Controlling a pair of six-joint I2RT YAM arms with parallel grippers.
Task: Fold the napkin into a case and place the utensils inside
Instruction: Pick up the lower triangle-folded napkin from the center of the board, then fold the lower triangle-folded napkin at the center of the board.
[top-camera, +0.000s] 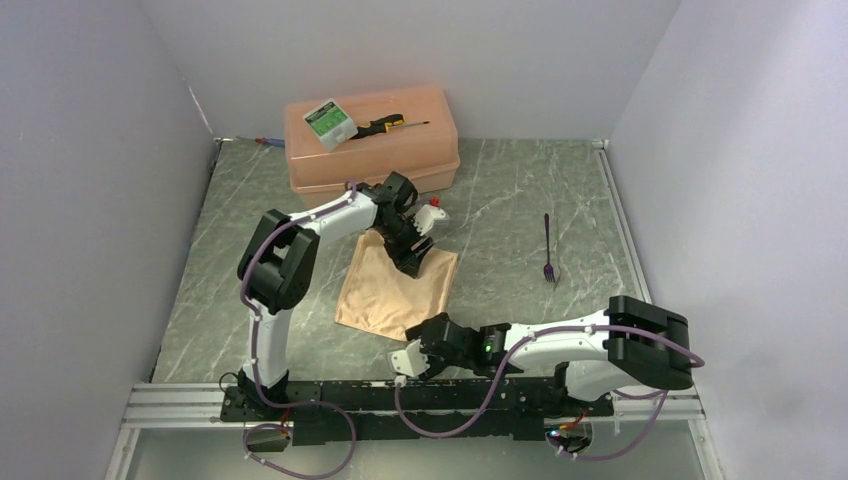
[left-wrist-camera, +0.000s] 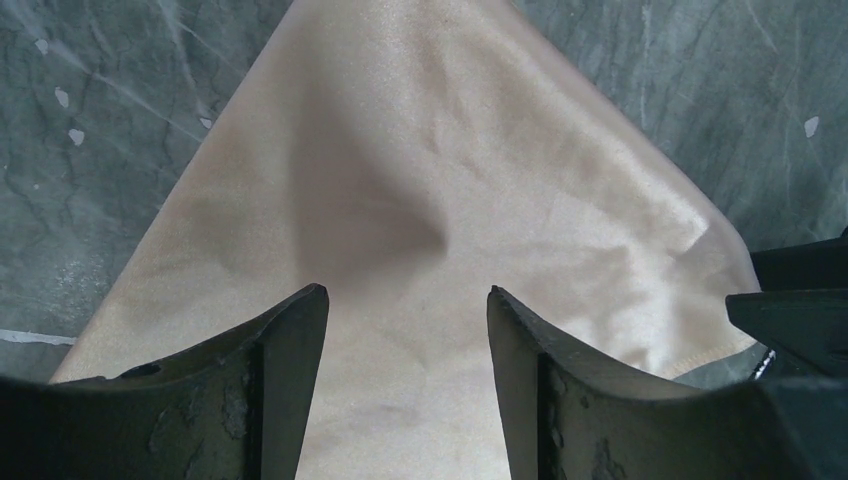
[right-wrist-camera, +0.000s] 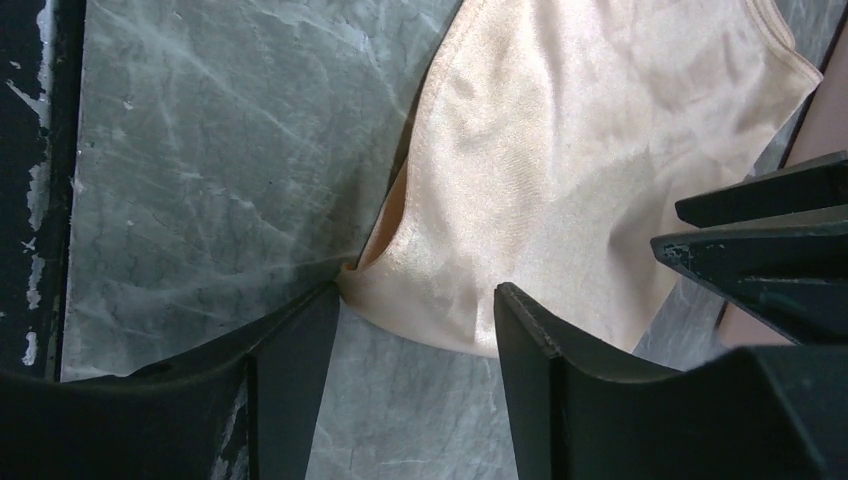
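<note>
The napkin (top-camera: 390, 295) lies folded on the marble table, peach-orange and slightly shiny. My left gripper (top-camera: 412, 262) hovers over its far right part, open, with only cloth (left-wrist-camera: 420, 180) showing beneath the gap (left-wrist-camera: 408, 292). My right gripper (top-camera: 408, 362) stands open at the napkin's near corner. That rounded corner (right-wrist-camera: 470, 320) reaches just between the fingertips (right-wrist-camera: 415, 295), and the left fingertip (right-wrist-camera: 322, 300) touches the cloth's edge, where a fold gapes slightly. Of the utensils, one purple fork (top-camera: 549, 250) lies on the table to the right, apart from both grippers.
A rigid peach plastic box (top-camera: 400, 160) stands at the back, carrying a black-and-yellow screwdriver (top-camera: 385, 125) and a small green-and-white box (top-camera: 330, 122). White walls enclose the table on three sides. A black rail (top-camera: 400, 400) runs along the near edge.
</note>
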